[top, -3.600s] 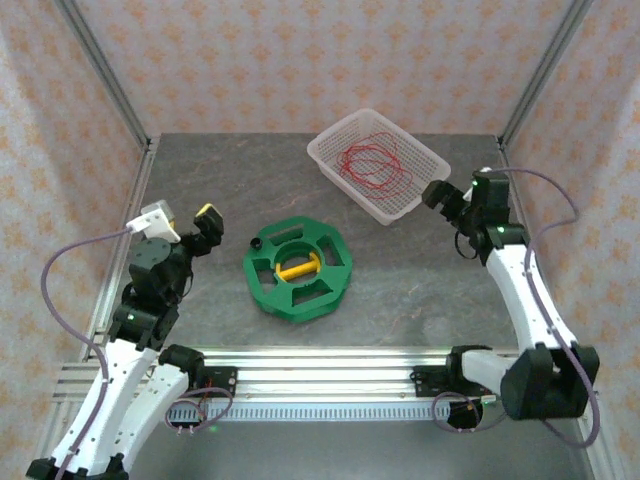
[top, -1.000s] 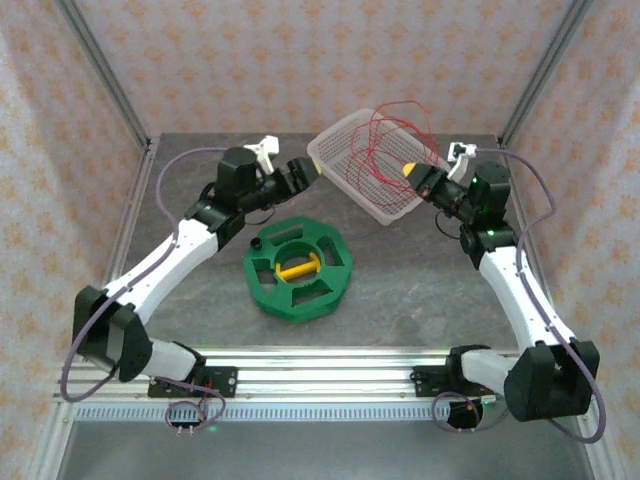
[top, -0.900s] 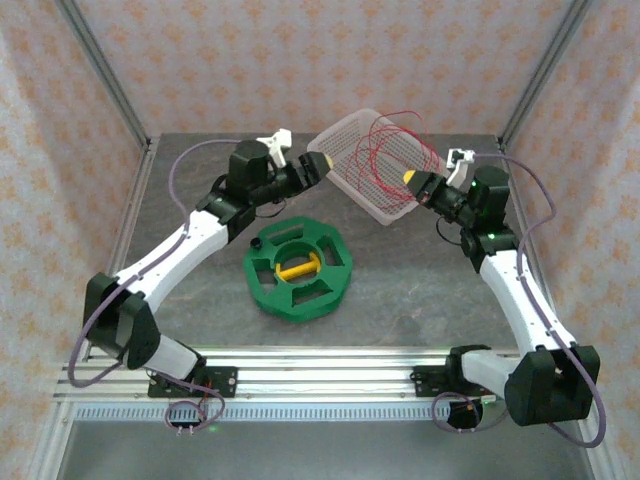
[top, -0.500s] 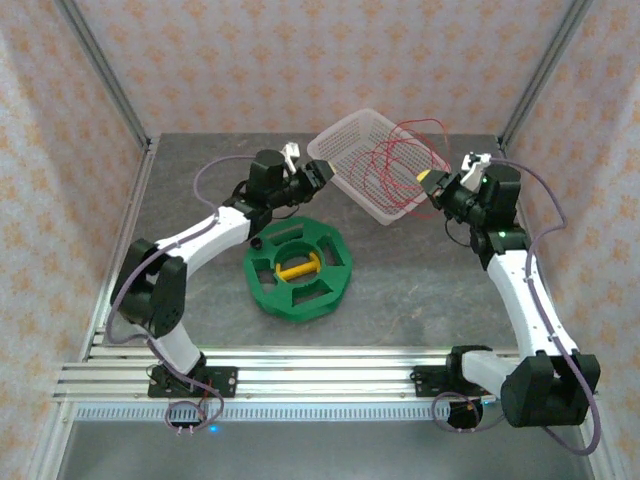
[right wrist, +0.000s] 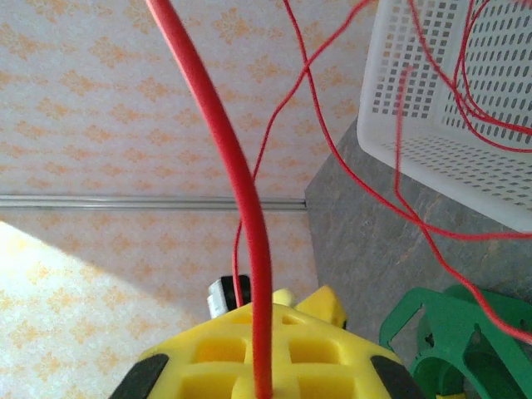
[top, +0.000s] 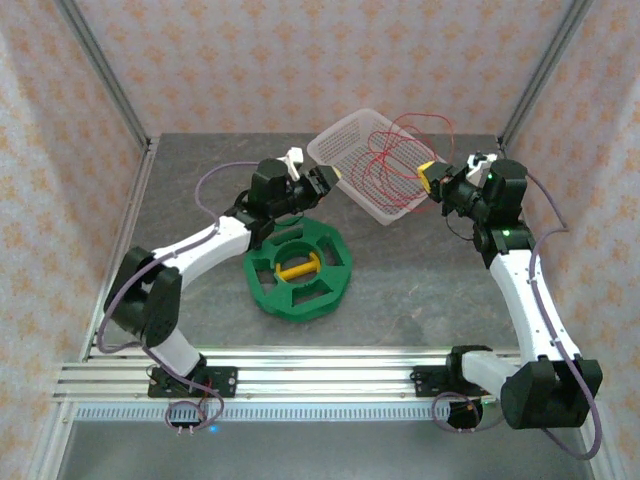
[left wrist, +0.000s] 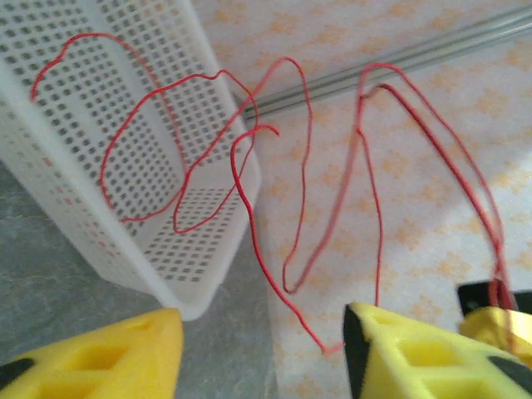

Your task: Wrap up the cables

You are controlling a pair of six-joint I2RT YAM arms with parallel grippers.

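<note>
1. The right gripper (top: pixel 430 177) has its jaws pressed together on the cables (right wrist: pixel 253 208). In the right wrist view the red strand runs straight up out of the yellow pads.
2. From that pinch the thin red wire rises and loops in the air over the white basket (top: pixel 340 129). Some loops drape back into the basket and across its wall.
3. The left gripper (left wrist: pixel 262 353) sits just beside the basket's near-left corner with its jaws spread and nothing between them.
4. The relation that matters, as the left wrist view shows it: the loose strands hang roughly upright in front of the open jaws. One free end dangles near the middle of that view, by the basket's corner.
5. The strand's long axis there runs top to bottom, crossing the gap between the fingers, so we judge a closing pinch could take it.
6. The left arm is the nearer one to that free end. The green spool (top: pixel 262 285) lies on the table below and between the two arms, apart from the wire.
</note>
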